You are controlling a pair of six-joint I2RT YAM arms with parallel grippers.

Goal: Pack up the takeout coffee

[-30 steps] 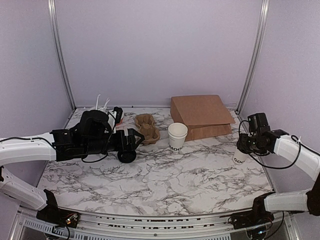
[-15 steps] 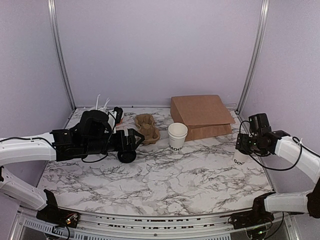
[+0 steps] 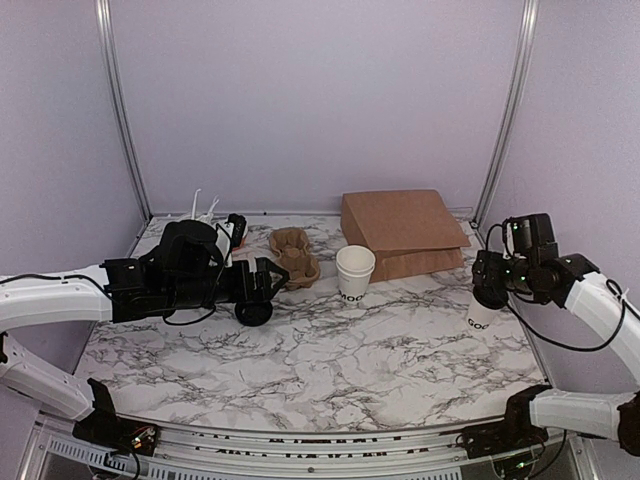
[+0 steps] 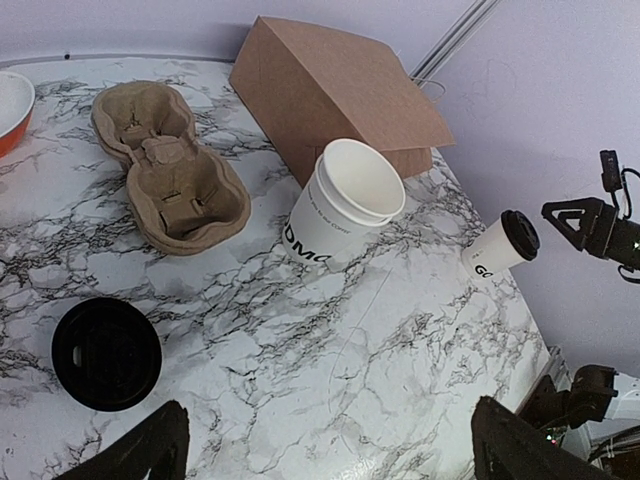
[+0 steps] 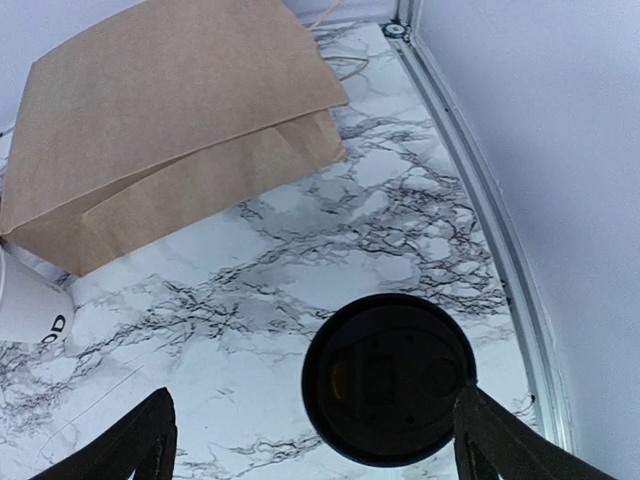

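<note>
Top view: the takeout coffee, a small white paper cup with black dome lid, stands upright at the three o'clock edge of the marble table. The right tool hovers above it, probably lined up to grasp.

Left wrist view: the left tool is spread wide and empty. The cup and right tool are clearly apart.

Right wrist view: the jaws stand wide either side of the lid. A brown paper bag lies at eleven o'clock.

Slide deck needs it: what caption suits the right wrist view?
Open right gripper hovers over the lidded takeout coffee, brown paper bag lying beyond.
</note>
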